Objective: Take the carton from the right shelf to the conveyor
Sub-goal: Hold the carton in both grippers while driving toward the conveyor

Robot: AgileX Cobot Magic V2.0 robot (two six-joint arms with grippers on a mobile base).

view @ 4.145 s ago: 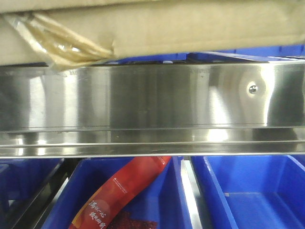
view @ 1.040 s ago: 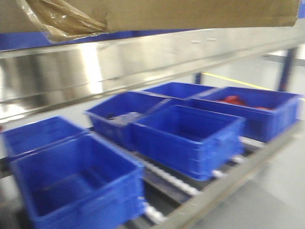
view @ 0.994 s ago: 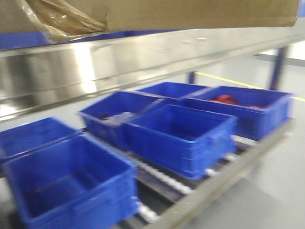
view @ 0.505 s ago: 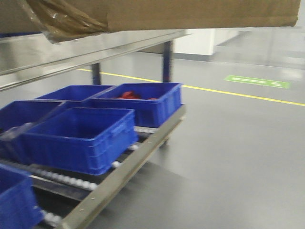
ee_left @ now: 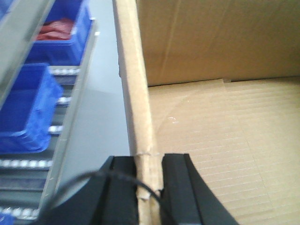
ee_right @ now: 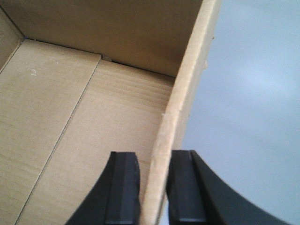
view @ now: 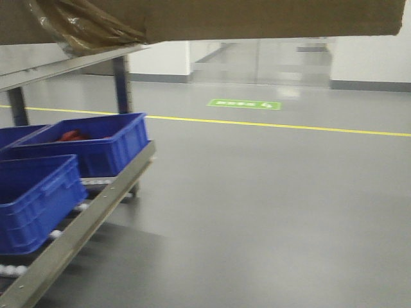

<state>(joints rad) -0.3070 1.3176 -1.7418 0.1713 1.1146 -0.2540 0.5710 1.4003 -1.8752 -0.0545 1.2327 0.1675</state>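
The carton (view: 270, 16) is a wide brown cardboard box that fills the top of the front view, with a wrinkled scrap of tape (view: 83, 29) at its left corner. It is held clear of the shelf (view: 64, 64), whose steel rail and blue bins stand at the left. My left gripper (ee_left: 149, 187) is shut on the carton's left wall (ee_left: 136, 93), with one black finger on each side. My right gripper (ee_right: 153, 187) is shut on the carton's right wall (ee_right: 187, 93) in the same way. The inside of the carton (ee_right: 70, 117) is empty. The conveyor is out of view.
Blue bins (view: 90, 144) sit on the shelf's lower roller level at the left, one holding something red (view: 70, 135). Grey floor (view: 270, 212) stretches ahead and right, crossed by a yellow line (view: 289, 127), with a green marking (view: 244, 103) beyond it. White walls and a glass door stand far back.
The view has swung away from the shelf, which has slid to the left edge. Open floor now fills the view. The carton has stayed at the top of the front view throughout.
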